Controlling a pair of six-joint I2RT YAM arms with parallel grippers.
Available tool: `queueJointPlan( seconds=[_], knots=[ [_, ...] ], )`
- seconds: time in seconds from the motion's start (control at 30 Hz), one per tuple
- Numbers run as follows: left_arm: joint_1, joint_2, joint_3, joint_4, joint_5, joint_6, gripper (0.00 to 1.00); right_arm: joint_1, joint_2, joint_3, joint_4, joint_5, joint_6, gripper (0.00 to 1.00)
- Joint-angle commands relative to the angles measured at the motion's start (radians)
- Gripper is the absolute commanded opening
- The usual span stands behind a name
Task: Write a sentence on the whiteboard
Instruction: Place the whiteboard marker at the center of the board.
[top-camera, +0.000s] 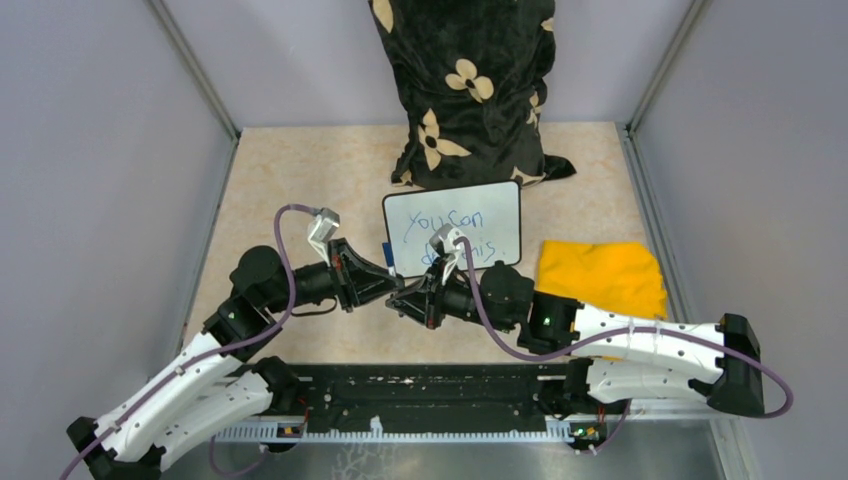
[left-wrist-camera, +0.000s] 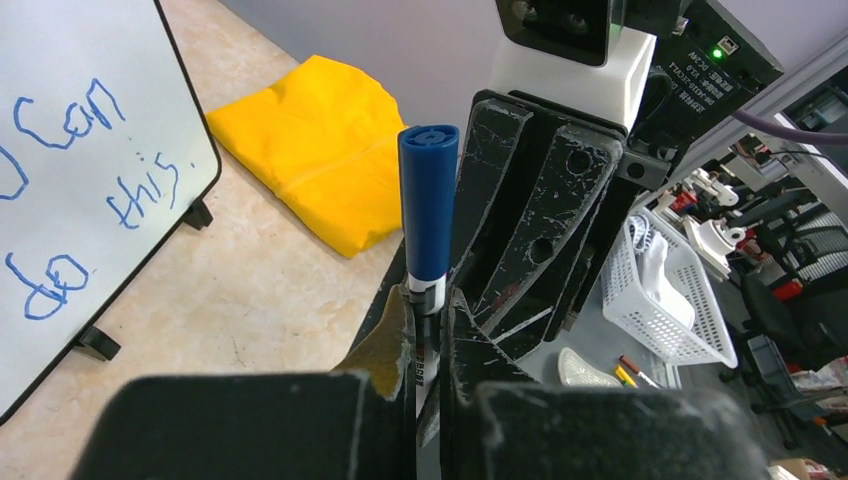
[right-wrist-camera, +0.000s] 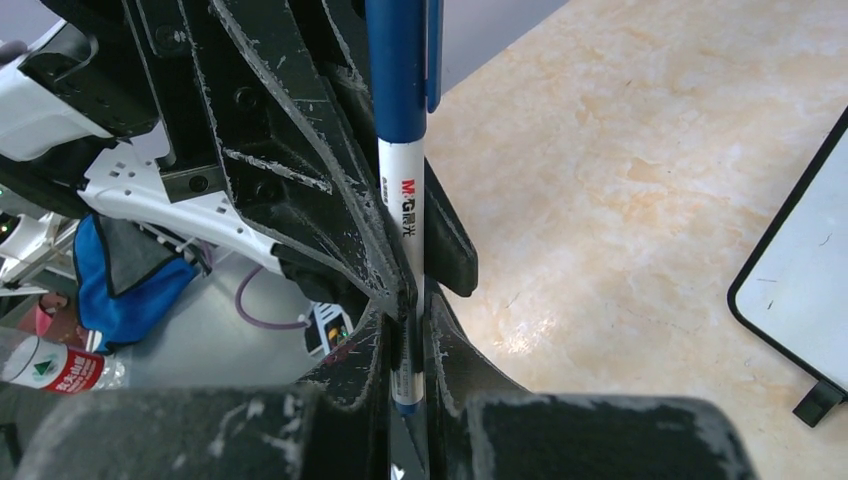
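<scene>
Left hand (left-wrist-camera: 425, 330) and right hand (right-wrist-camera: 408, 320) both clamp one blue marker (left-wrist-camera: 428, 200), near the whiteboard's (top-camera: 500, 200) lower edge.
The whiteboard stands on the bench (top-camera: 300, 180), likely light, stiff and tippy, so its frame is the place to hold; the sentence (top-camera: 445, 222) on it probably smears; the marker's smooth barrel could slip.

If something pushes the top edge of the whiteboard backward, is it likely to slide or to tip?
The whiteboard likely tips rather than slides: it stands on only two small black feet. It looks thin, so it is probably light and easily moved. The floral cushion just behind it might stop a backward fall.
</scene>
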Motion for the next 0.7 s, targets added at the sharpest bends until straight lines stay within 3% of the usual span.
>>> queueJointPlan(
  seconds=[0.0,0.1,0.2,0.33,0.5,0.67],
  knots=[
    [-0.002,-0.017,-0.001,0.006,-0.071,0.006,0.00,-0.009,-0.005,0.003,0.029,0.008,-0.006,0.06],
    [-0.001,-0.020,0.017,-0.060,-0.156,0.032,0.00,-0.009,-0.010,0.006,-0.010,0.022,-0.003,0.38],
    [-0.001,0.011,0.099,-0.209,-0.331,0.073,0.00,-0.010,-0.021,0.026,-0.100,0.076,0.007,0.59],
    [0.000,0.074,0.187,-0.431,-0.589,0.114,0.00,-0.010,-0.079,0.015,-0.232,0.199,0.035,0.63],
    [0.001,0.203,0.249,-0.662,-0.896,0.089,0.00,-0.009,-0.176,-0.042,-0.334,0.473,0.125,0.64],
    [0.073,0.325,0.265,-0.753,-0.937,0.119,0.00,-0.010,-0.228,-0.098,-0.393,0.642,0.175,0.66]
  ],
)
